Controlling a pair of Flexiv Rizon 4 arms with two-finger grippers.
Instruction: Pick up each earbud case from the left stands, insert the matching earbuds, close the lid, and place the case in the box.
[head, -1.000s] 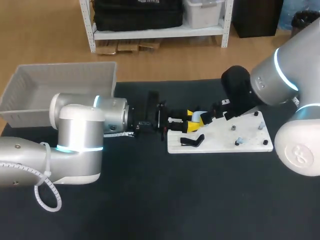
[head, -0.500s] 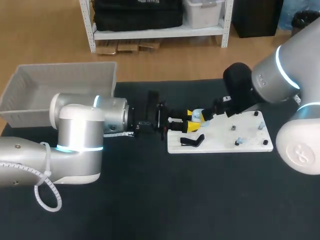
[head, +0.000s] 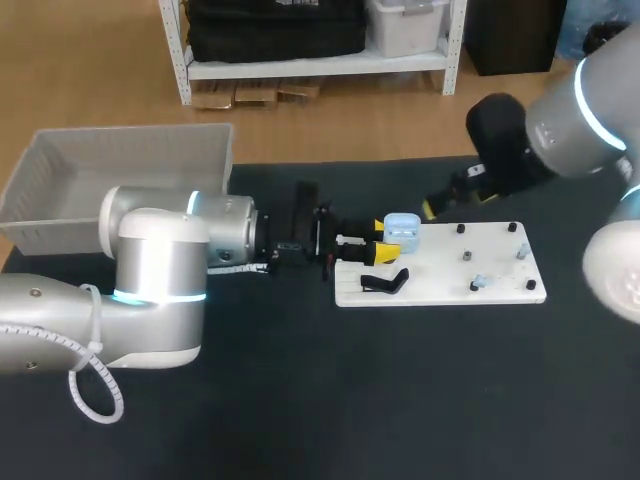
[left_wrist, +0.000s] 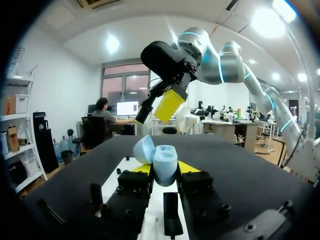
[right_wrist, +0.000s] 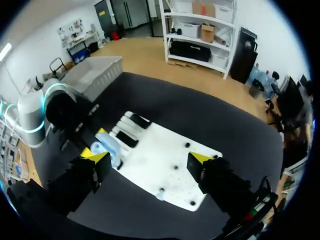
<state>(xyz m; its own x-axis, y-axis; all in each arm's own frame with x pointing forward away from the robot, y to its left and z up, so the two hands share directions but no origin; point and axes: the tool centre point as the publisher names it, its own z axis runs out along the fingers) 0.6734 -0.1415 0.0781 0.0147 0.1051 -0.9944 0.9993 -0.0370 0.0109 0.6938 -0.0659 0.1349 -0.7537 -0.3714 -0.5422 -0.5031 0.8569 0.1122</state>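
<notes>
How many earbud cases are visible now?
1. A light blue case, lid open, sits gripped between the fingers of the left gripper, over the white board. Others may be hidden.

Head view: fixed, high, behind the robot, tilted down on the dark counter (head: 300, 400). White board (head: 430, 275) whole in frame, at mid-distance.

Left wrist view: low, almost level with the board, right at its edge, facing across it. Blue case (left_wrist: 161, 165) fills the near field; right claw (left_wrist: 156, 109) hangs above and beyond the board.

Right wrist view: above the board, looking down from well off. Whole board seen, left arm (right_wrist: 47, 107) beside it.

Shared by all three: board and case.
</notes>
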